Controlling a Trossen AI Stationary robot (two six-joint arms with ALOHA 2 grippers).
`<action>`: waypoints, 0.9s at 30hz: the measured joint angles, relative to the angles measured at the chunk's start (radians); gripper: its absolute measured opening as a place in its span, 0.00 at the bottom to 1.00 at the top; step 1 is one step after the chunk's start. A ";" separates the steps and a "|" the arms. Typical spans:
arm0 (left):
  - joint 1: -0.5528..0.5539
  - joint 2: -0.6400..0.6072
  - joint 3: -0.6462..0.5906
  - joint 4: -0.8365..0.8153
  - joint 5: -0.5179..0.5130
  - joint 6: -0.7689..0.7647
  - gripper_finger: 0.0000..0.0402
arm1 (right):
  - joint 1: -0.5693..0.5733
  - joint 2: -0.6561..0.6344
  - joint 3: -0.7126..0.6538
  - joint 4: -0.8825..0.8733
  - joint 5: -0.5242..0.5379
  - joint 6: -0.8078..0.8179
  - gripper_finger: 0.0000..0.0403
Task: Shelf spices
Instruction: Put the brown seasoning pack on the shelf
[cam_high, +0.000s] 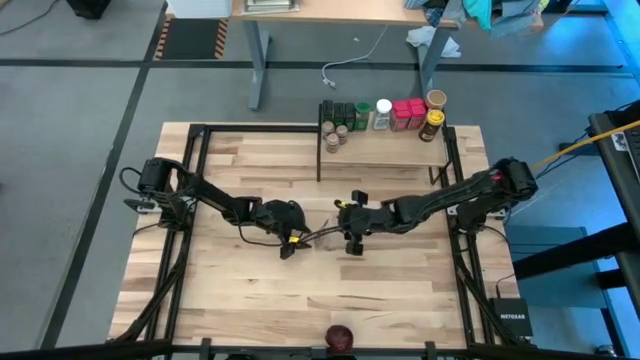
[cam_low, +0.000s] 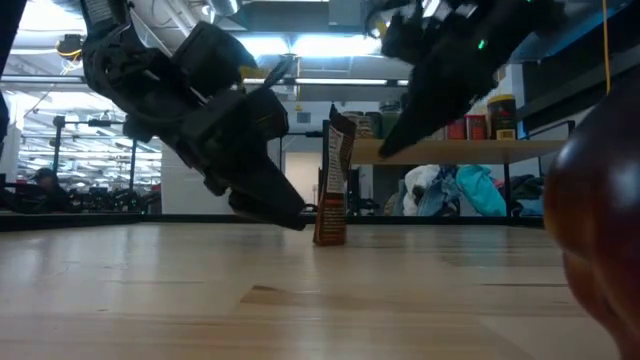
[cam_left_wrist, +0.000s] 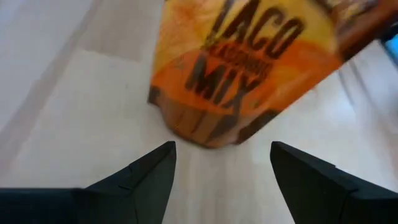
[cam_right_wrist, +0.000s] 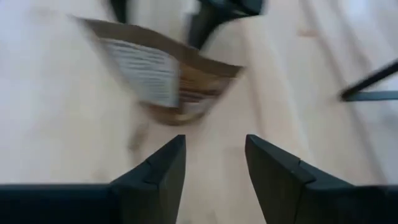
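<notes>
Right now the right gripper (cam_high: 349, 243) hangs near the middle of the tabletop (cam_high: 250, 300), its fingers (cam_right_wrist: 155, 180) parted with nothing between them; the right wrist view shows bare wood in the gap and the back of the taco mix packet (cam_right_wrist: 163, 78) just beyond the tips, so the packet is released. Facing it from nine o'clock, the left gripper (cam_high: 290, 245) sits with its fingers (cam_left_wrist: 143, 180) spread wide and empty too, the orange front of the packet (cam_left_wrist: 239, 68) just ahead of them and not touched. Between the two grippers the packet (cam_low: 333, 180) stands upright on its lower edge on the tabletop, seen edge-on in the low view, slightly bent at the top. Whether the left gripper's lowest tip brushes the packet's base in the low view I cannot tell.

Further out, toward one o'clock from the grippers, the shelf (cam_high: 385, 150) stands at the far edge of the table, its black posts (cam_high: 318, 165) at each end. Along its back edge runs a row of spices (cam_high: 385, 115): dark-lidded jars (cam_high: 340, 112), a green-lidded jar (cam_high: 362, 115), a white-capped bottle (cam_high: 382, 113), pink-red boxes (cam_high: 408, 113) and a tan-lidded jar (cam_high: 436, 100), with a yellow-labelled jar (cam_high: 431, 126) in front of it. At six o'clock, on the near edge of the table, lies a dark red round thing (cam_high: 340, 337), well apart from everything else
</notes>
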 joint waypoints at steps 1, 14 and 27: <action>0.000 0.000 0.000 0.010 0.007 0.001 0.64 | -0.001 0.019 0.000 0.018 0.031 0.000 0.43; 0.000 0.028 0.000 0.152 -0.089 0.009 0.64 | -0.079 0.121 0.000 0.326 0.070 -0.167 0.43; 0.001 0.067 0.057 0.199 -0.162 -0.005 0.64 | -0.096 0.005 0.076 0.075 0.103 -0.169 0.43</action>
